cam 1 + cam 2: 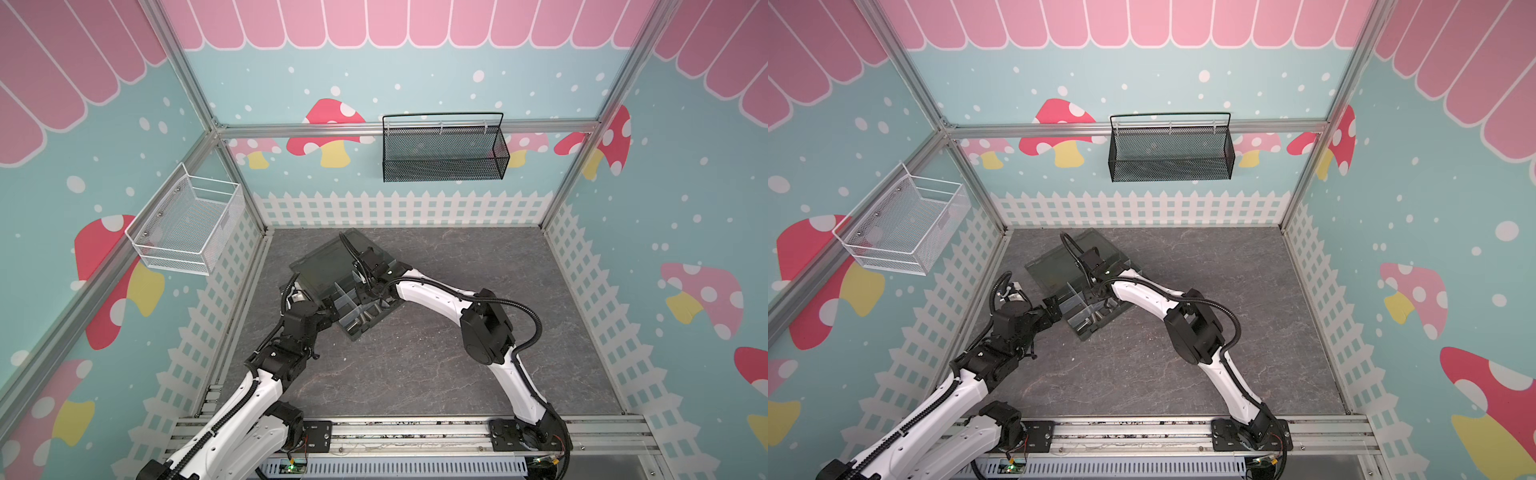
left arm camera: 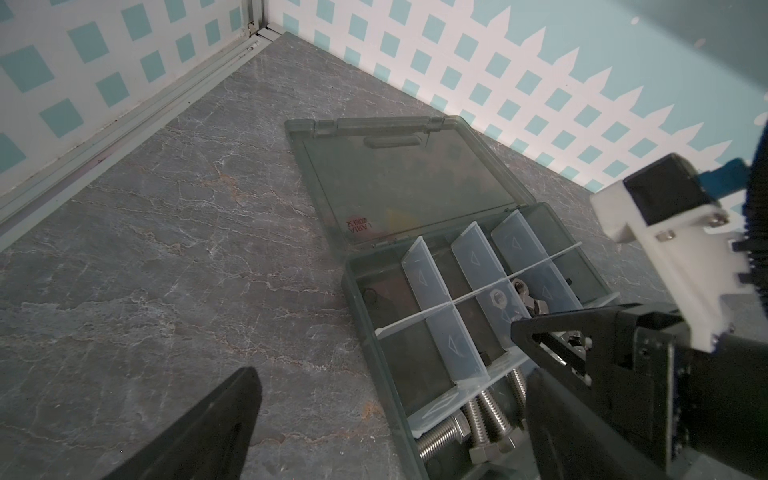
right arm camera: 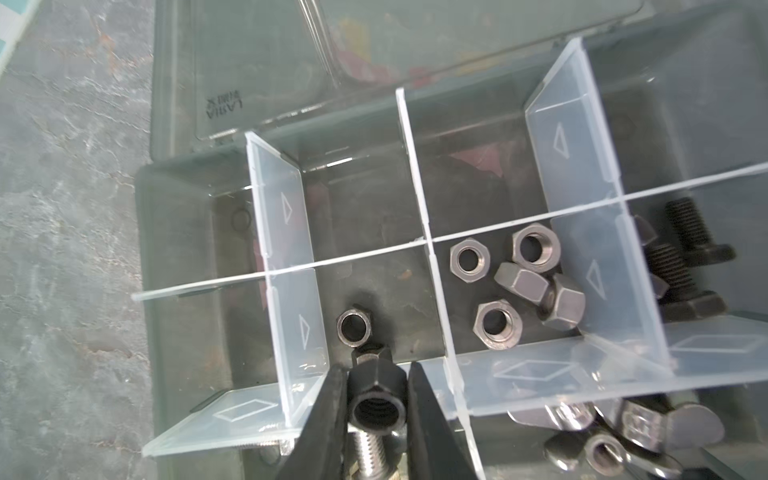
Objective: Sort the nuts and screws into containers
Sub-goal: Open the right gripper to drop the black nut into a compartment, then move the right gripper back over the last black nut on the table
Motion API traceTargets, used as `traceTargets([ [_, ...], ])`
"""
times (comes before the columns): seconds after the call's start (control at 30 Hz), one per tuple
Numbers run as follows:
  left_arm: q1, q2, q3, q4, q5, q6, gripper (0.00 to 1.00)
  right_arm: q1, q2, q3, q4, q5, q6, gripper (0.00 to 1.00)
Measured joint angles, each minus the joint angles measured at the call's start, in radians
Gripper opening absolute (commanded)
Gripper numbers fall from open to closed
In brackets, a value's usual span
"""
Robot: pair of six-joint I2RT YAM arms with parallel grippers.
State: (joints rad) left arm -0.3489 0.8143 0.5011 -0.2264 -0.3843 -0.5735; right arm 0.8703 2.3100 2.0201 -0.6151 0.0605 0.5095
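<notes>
The dark grey organiser box (image 1: 353, 328) (image 1: 1084, 330) lies with its lid (image 2: 407, 183) flat open behind the containers. My right gripper (image 3: 376, 374) (image 1: 370, 291) is shut on a black nut (image 3: 377, 409), held over a compartment where another black nut (image 3: 354, 326) lies. Several silver nuts (image 3: 515, 282) fill the neighbouring compartment. Beyond them are black screws (image 3: 681, 257) and silver winged nuts (image 3: 615, 436). Silver screws (image 2: 469, 419) lie in the near corner compartment. My left gripper (image 2: 386, 399) (image 1: 328, 309) stands open, raised beside the box and holding nothing.
A white wire basket (image 1: 187, 224) hangs on the left wall and a black mesh basket (image 1: 444, 149) on the back wall. The box sits at the back left of the grey marbled table (image 1: 436, 353), near the wall corner (image 2: 257, 29).
</notes>
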Motion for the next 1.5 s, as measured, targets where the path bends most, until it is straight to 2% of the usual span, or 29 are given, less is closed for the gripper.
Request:
traceTargets([
  [0.13,0.000,0.000,0.000,0.000,0.000,0.000,1.00,0.000,0.016,0.019,-0.006,-0.004,-0.003,0.30],
  [0.27,0.001,0.000,0.000,0.000,0.000,0.000,1.00,0.000,0.020,0.038,-0.007,-0.008,-0.009,0.37],
  [0.6,0.001,0.000,0.000,0.000,0.003,0.000,1.00,0.000,0.020,0.050,-0.012,-0.002,-0.008,0.45],
  [0.87,0.001,0.000,0.000,0.000,0.004,0.000,1.00,0.000,0.003,0.034,-0.022,0.056,0.006,0.52],
  [1.2,0.002,-0.003,0.000,-0.001,0.004,0.000,1.00,-0.027,-0.216,-0.199,-0.028,0.169,0.087,0.56],
  [1.5,0.007,-0.008,0.000,-0.002,0.004,0.000,1.00,-0.157,-0.439,-0.533,-0.013,0.193,0.188,0.56],
])
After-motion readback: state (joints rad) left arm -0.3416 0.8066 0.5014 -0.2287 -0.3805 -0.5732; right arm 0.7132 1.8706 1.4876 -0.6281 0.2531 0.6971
